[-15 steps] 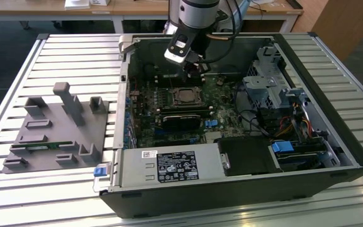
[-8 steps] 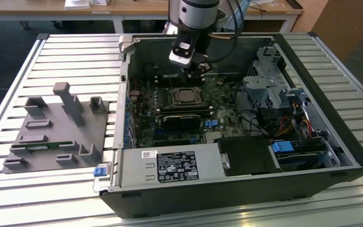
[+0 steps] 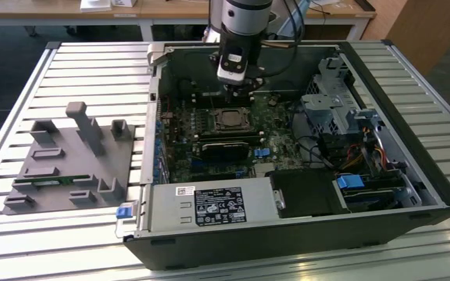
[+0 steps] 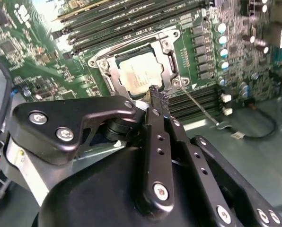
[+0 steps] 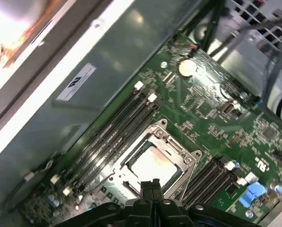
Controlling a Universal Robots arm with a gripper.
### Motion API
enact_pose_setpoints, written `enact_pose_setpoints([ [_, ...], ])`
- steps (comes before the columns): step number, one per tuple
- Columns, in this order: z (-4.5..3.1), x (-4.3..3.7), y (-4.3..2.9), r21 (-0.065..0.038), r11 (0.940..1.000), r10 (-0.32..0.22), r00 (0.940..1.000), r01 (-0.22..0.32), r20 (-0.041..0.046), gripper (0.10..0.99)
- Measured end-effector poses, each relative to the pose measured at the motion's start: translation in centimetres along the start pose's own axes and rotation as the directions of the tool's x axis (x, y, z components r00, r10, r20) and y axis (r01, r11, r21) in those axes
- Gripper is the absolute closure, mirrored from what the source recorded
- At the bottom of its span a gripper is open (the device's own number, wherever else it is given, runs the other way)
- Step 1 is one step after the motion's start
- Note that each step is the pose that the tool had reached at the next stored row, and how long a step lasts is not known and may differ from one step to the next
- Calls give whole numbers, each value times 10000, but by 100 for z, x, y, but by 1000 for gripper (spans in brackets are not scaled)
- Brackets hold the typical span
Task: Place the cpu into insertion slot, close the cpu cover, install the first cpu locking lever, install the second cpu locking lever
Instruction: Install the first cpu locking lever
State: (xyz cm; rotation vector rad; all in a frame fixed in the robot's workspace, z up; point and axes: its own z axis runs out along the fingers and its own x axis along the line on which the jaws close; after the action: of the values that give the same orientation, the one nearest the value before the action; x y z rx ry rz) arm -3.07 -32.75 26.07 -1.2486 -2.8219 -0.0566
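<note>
Gripper (image 4: 158, 93) is hanging w/ fingers pinched together, empty, prob. for pushing. Cpu (image 4: 140, 75) is sitting in insertion slot (image 3: 231, 119) under cpu cover (image 4: 115, 78), at gripper's 6 o'clock in the exterior view.

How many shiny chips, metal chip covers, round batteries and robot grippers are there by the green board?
cpu: 1
cpu cover: 1
round battery: 1
gripper: 1
Total: 4
</note>
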Motion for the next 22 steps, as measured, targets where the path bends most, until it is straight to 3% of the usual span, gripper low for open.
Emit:
enact_pose_setpoints([
  [4, 0, 0, 0, 48, 9973, -732, 9973, 732, -10, 980],
  [8, 0, 0, 0, 94, 9895, -1445, 9895, 1445, -23, 980],
  [18, 1, 0, 0, 189, 9529, -3027, 9531, 3028, -49, 980],
  [20, 1, 0, 0, 184, 9477, -3187, 9478, 3187, -25, 980],
  [22, 1, 0, 0, 144, 9438, -3304, 9438, 3302, 57, 980],
])
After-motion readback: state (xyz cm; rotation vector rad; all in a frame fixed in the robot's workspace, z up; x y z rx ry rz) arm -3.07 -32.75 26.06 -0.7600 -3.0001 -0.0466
